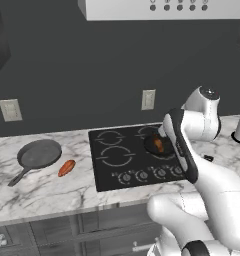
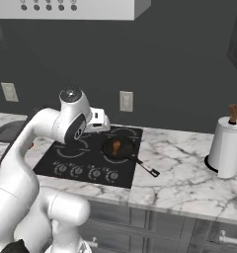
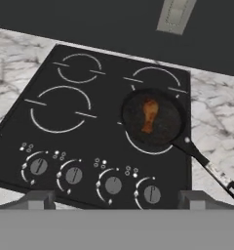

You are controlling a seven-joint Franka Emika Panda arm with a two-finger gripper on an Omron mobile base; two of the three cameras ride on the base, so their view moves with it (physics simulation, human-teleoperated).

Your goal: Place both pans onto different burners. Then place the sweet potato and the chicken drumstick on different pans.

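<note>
Marbled white worktop under a dark wall, flat black glass cooktop set in it.
Left base view: dull grey pan and orange-red sweet potato lie on marble. Right base view: near-black pan sits on a burner. Hand view: golden-brown drumstick inside it; gripper spread wide, empty.

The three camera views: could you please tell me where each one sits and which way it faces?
Left base view: behind the arm to its left, looking forward and down at the cooktop, grey pan and sweet potato; the arm rises at lower right.
Right base view: behind the arm to its right, facing the same cooktop; the arm rises at lower left.
Hand view: above the cooktop's front, looking down; open gripper tips at the bottom.
All share the black pan holding the drumstick.
</note>
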